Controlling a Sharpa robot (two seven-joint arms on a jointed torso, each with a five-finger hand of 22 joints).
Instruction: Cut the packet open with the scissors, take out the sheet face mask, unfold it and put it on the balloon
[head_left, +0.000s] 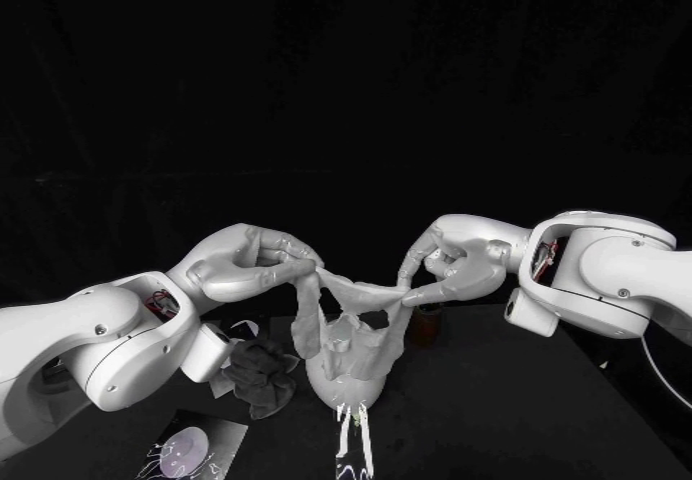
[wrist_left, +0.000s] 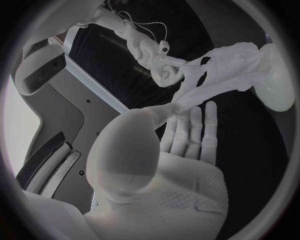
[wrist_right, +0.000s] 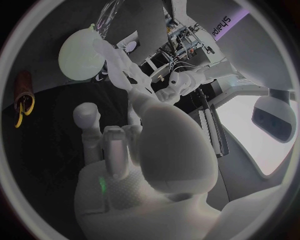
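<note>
The left hand and the right hand are raised above the black table, and each pinches one upper corner of the sheet face mask between thumb and fingertips; the mask sags in a shallow curve between them. It is out of its packet and mostly opened out, with its cut-out holes visible in the left wrist view. Its lower folds hang down over the top of the pale balloon, which is up above the table just below and between the two hands (whether the sheet actually rests on the balloon I cannot tell). A dark crumpled object lies just beside the balloon on the robot's left; the packet lies flat nearer the robot. A brown holder stands beyond the balloon under the right hand.
</note>
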